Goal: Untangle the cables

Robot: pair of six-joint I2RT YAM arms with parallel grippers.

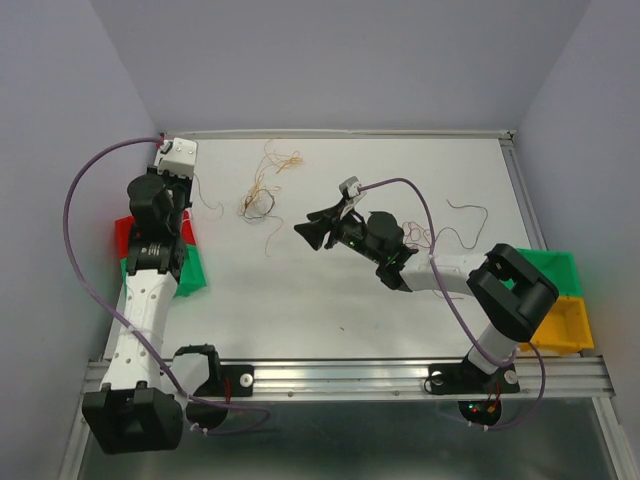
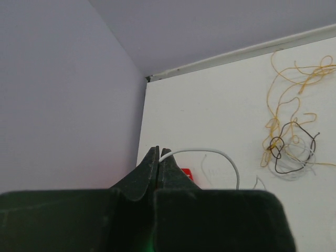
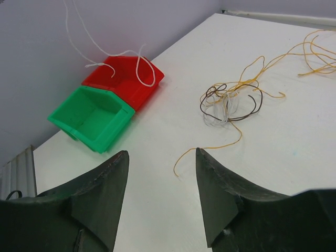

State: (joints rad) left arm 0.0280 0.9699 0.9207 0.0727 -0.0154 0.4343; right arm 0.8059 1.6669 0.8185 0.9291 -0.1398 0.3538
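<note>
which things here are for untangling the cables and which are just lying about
For the job: cable tangle; white cable in shut left gripper; open right gripper; red bin.
Lying about: left green bin; right green bin; yellow bin.

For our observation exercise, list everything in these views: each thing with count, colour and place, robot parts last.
tangled cables: one knot, yellow, dark brown and whitish, far half of table, left of centre
white cable: one, white, pinched by left fingers, hanging by red bin
loose cables: a few, dark and reddish, right side of table
left bins: two, red bin and left green bin, side by side at left edge
right bins: two, right green bin and yellow bin, at right edge
table: one, white
left fingers: shut on white cable
right fingers: open, empty, above table
</note>
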